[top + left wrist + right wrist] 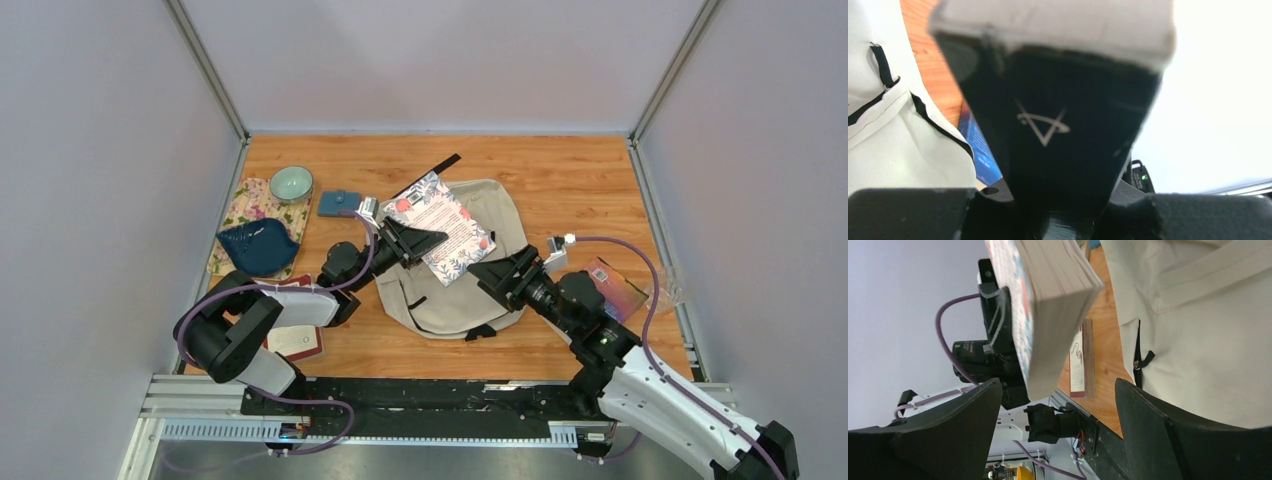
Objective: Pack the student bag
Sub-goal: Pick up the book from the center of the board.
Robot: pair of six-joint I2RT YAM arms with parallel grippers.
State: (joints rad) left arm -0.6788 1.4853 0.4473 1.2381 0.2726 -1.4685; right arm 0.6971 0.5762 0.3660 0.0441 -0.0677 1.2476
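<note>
The student bag (pixel 470 270) lies flat in the middle of the table, cream with black straps. Above its left half hangs a floral-covered book (pixel 443 225), and my left gripper (pixel 405 240) is shut on its near-left edge. In the left wrist view the book's black cover (pixel 1048 125) fills the space between the jaws of the left gripper (pixel 1058 210). My right gripper (pixel 500 275) stands open just right of the book, over the bag. In the right wrist view the book (pixel 1048 315) hangs beyond the wide-apart fingers of the right gripper (pixel 1057 390), with the bag (pixel 1208 330) at right.
A teal bowl (pixel 291 183), a blue leaf-shaped dish (pixel 258 247) and a floral tray (pixel 240 205) sit at the far left. A small blue pouch (pixel 339 204) lies beside them. A red-and-white book (pixel 295 340) lies near the left base, a shiny packet (pixel 615 285) at the right.
</note>
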